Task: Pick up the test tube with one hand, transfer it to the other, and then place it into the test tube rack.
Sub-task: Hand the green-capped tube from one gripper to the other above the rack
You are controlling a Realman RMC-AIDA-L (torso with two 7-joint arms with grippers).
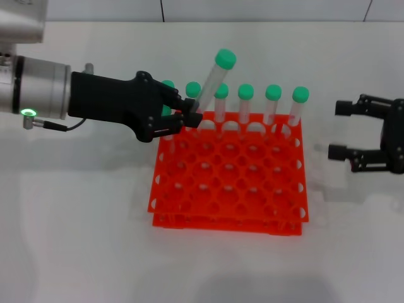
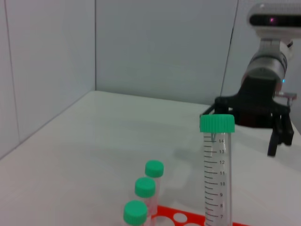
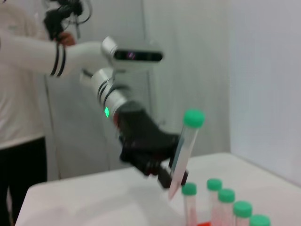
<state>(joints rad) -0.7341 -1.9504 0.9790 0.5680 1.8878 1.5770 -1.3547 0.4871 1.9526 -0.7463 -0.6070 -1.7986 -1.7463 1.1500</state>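
My left gripper is shut on the lower part of the test tube, a clear tube with a green cap. It holds the tube tilted above the back left of the orange-red rack, with the cap higher than the other tubes. The held tube stands close in the left wrist view. The right wrist view shows the tube in my left gripper. My right gripper is open and empty, to the right of the rack and apart from it.
Several other green-capped tubes stand upright in the rack's back row. They also show in the left wrist view and the right wrist view. A person in white stands off the table's left end.
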